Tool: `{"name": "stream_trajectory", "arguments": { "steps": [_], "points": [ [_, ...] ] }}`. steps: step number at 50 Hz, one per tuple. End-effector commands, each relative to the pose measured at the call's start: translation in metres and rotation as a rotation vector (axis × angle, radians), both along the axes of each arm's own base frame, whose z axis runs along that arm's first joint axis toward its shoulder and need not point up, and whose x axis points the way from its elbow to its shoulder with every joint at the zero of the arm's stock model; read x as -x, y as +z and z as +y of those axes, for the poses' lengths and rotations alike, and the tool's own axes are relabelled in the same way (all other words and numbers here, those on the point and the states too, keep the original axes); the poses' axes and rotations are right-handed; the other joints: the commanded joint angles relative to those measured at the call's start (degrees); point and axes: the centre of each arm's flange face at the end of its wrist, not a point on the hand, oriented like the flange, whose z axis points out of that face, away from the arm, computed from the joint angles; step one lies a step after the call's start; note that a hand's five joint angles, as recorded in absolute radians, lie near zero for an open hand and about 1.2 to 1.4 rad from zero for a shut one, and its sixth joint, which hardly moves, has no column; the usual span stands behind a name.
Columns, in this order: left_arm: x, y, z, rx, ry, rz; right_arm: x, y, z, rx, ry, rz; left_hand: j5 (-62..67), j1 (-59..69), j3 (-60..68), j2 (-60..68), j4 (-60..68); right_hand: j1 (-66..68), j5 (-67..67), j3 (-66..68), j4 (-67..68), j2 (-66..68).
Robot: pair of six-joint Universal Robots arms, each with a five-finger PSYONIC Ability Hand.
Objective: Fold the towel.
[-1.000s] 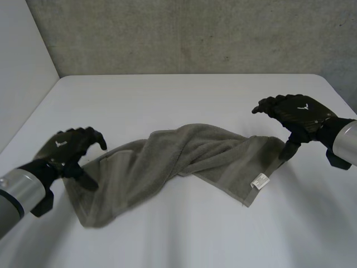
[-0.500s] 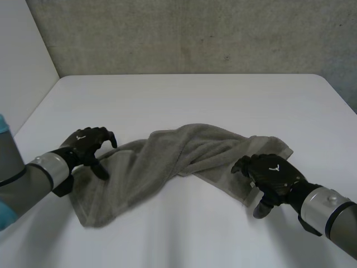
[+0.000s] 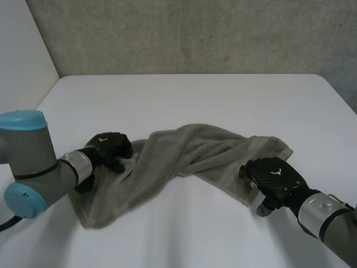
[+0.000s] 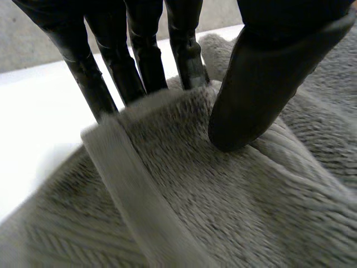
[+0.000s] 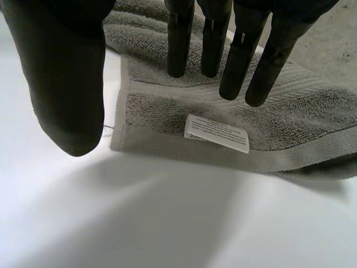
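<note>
1. Counter (image 3: 195, 89): towel (image 3: 184, 155) lies crumpled across the middle, not moved, no fold yet
2. Left hand (image 3: 109, 146): has slid onto towel's left edge, thumb on top, fingers (image 4: 145, 61) behind, pinching it
3. Right hand (image 3: 273, 176): came down over near right corner, fingers (image 5: 179, 39) straight, holding nothing
4. Label (image 5: 216, 134): below those fingertips; right grab prob next

towel (image 3: 195, 151): rough, fuzzy terry cloth; table (image 3: 195, 95): smooth, matt white surface.
</note>
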Motion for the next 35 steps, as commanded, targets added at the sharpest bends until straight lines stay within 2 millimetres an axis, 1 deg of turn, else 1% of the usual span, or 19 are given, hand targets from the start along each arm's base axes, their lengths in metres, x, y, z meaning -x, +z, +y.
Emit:
{"name": "stream_trajectory", "arguments": {
  "steps": [1,8,10,14,16,17,18,23,31,35],
  "points": [
    [-0.002,-0.001,0.008,-0.062,0.003,-0.009,-0.004,-0.009,-0.001,0.006,0.006,0.006,0.9,1.8,1.1,0.7,0.5,2.4,1.7,2.3,2.2,2.5],
    [-0.003,0.0,0.013,-0.099,0.003,-0.017,-0.009,-0.015,-0.001,0.015,0.017,0.004,1.4,2.3,1.6,1.2,1.0,2.6,1.9,2.4,2.4,2.7],
    [-0.005,0.001,0.015,-0.108,0.006,-0.019,-0.011,-0.015,0.0,0.024,0.024,0.001,7.6,8.5,7.8,7.4,7.2,2.8,2.1,2.6,2.6,2.9],
    [-0.006,0.005,0.016,-0.101,0.008,-0.016,-0.016,-0.019,0.002,0.033,0.041,0.0,10.9,11.7,11.0,10.6,10.4,4.6,3.9,4.4,4.4,4.7],
    [-0.007,0.009,0.017,-0.094,0.012,-0.015,-0.018,-0.02,0.002,0.035,0.042,0.004,20.7,21.6,20.9,20.5,20.3,4.9,4.3,4.8,4.8,5.1],
    [-0.007,0.009,0.017,-0.094,0.012,-0.015,-0.019,-0.022,0.001,0.036,0.04,0.01,20.8,21.6,20.9,20.6,20.4,5.6,4.9,5.4,5.4,5.7],
    [-0.008,0.011,0.018,-0.089,0.014,-0.014,-0.019,-0.022,0.001,0.036,0.04,0.01,24.6,25.5,24.8,24.4,24.2,5.6,4.9,5.5,5.4,5.7],
    [-0.01,0.016,0.021,-0.082,0.017,-0.012,-0.021,-0.03,-0.005,0.055,0.023,0.032,25.0,25.8,25.1,24.8,24.5,10.5,9.8,10.3,10.3,10.6],
    [-0.011,0.02,0.023,-0.079,0.025,0.001,-0.023,-0.031,-0.014,0.105,0.017,0.023,25.0,25.8,25.1,24.8,24.5,16.5,15.9,16.4,16.4,16.7],
    [-0.011,0.02,0.023,-0.086,0.034,0.013,-0.024,-0.03,-0.016,0.118,0.014,0.019,25.0,25.8,25.1,24.8,24.5,17.4,16.7,17.2,17.2,17.5]
  ]
}}
